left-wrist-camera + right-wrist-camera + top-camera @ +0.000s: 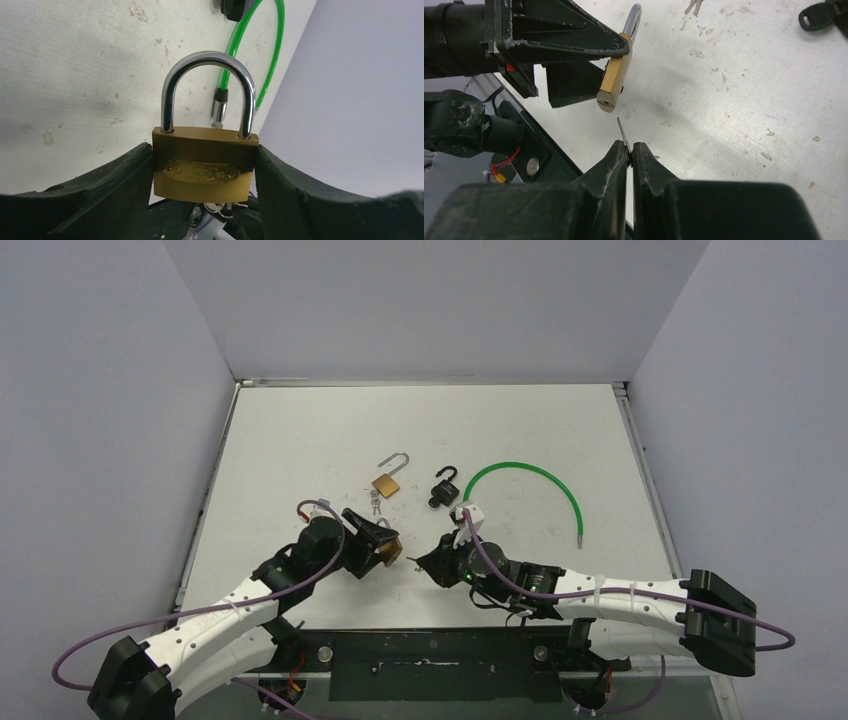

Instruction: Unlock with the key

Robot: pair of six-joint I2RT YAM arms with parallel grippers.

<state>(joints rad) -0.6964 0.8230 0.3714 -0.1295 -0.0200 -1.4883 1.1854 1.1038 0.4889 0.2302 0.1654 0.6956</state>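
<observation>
- Left hand [383, 548] is clamped on the brass padlock [204, 167], held above the counter [734, 100] with its shackle closed and keyhole [608, 104] facing right.
- Right hand [630, 148] pinches the key [622, 128] by its end, with the tip just short of the keyhole.
- The blade looks tilted off the slot, so pushing now could jam the tip on brass.
- With such a thin grip, the key could twist or drop.

Plain pale grey walls [420, 300] close in a scuffed white table [300, 430] on three sides under even light.
</observation>
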